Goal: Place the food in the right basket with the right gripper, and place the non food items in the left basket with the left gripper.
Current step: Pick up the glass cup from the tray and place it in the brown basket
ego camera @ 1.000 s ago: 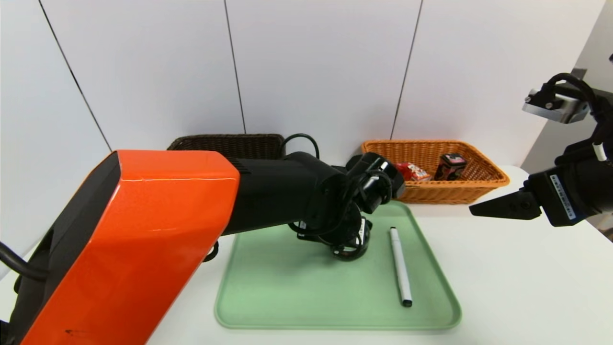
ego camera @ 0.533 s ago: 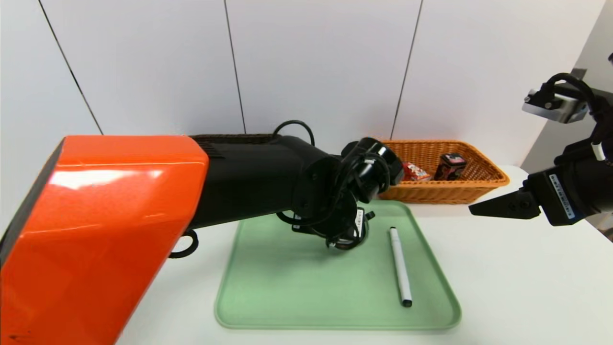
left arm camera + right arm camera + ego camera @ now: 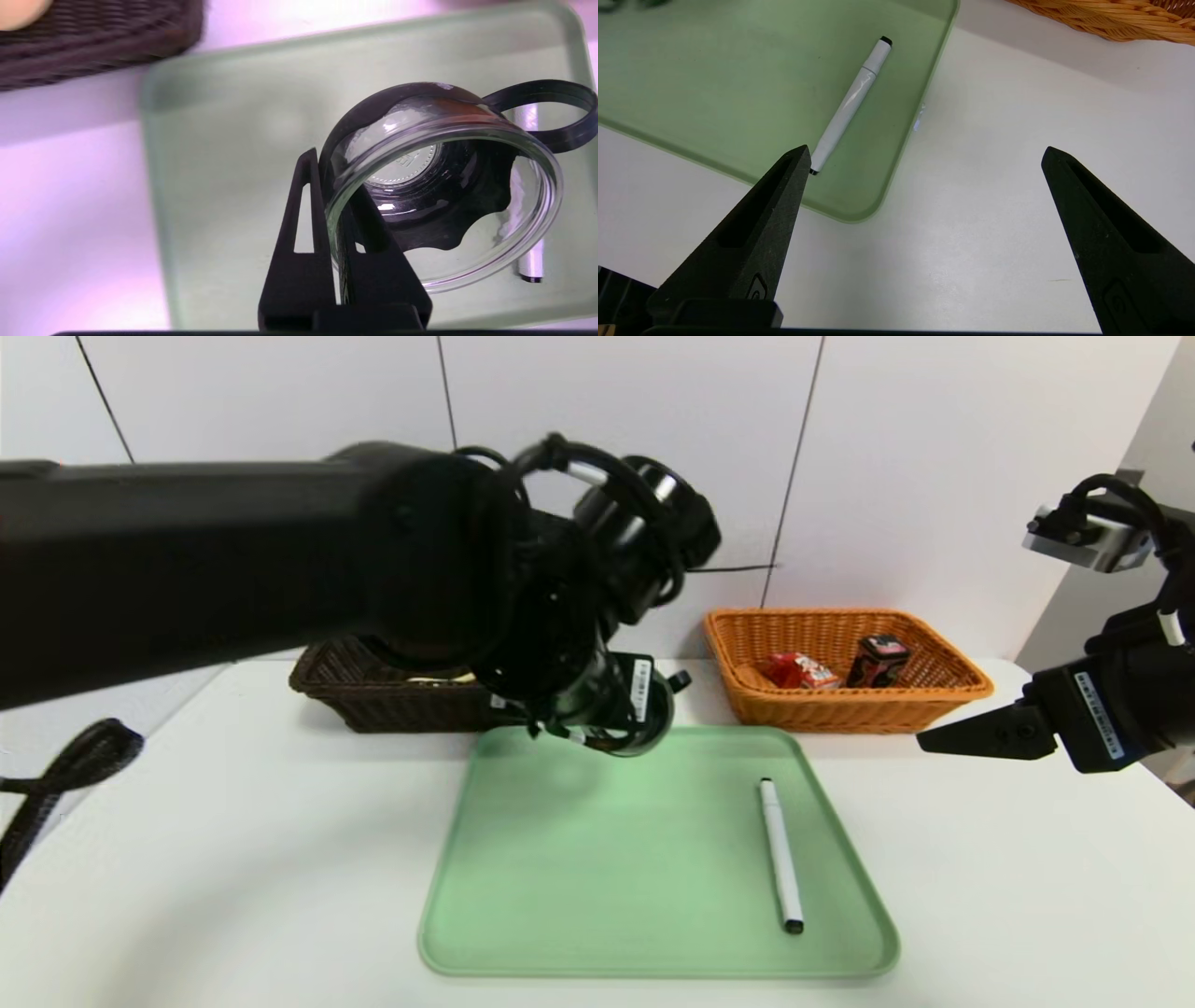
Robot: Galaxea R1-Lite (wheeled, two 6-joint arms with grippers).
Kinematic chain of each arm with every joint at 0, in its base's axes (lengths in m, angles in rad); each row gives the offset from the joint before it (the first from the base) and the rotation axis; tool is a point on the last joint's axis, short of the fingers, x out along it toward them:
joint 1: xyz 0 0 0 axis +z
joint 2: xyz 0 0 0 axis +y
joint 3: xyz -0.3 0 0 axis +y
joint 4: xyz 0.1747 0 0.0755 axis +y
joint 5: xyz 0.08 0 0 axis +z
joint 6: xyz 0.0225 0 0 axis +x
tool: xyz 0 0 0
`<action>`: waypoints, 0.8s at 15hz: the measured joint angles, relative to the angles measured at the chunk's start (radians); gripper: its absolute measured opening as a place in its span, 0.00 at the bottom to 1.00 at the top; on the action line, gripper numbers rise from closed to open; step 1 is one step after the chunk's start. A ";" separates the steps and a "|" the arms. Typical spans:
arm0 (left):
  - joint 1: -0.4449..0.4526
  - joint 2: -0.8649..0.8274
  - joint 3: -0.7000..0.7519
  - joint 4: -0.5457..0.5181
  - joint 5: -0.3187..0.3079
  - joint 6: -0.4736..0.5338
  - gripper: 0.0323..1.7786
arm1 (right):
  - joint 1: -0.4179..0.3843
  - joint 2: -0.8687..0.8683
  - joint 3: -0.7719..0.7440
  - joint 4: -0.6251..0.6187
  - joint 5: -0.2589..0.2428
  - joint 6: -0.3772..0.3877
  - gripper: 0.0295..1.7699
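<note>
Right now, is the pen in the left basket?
No, the pen lies on the green tray, near its right edge.

White table (image 3: 1027, 896), white panelled wall (image 3: 607, 392)

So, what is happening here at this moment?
The robot is sorting things from a green tray into two baskets. Its left claw is shut on the rim of a glass cup with a black loop handle, held above the tray near the dark left basket. A white pen lies on the tray. The orange right basket already holds two food packages. The right claw hangs open over the table, beside the tray.
</note>
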 joint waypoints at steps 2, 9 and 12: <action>0.071 -0.053 0.000 0.004 0.002 0.044 0.04 | 0.000 -0.006 0.002 0.000 0.001 -0.001 0.97; 0.317 -0.093 0.000 -0.025 -0.007 0.144 0.04 | 0.001 -0.012 0.011 0.002 0.005 -0.002 0.97; 0.377 -0.029 0.000 -0.106 -0.009 0.163 0.04 | 0.001 -0.012 0.026 0.001 0.005 -0.002 0.97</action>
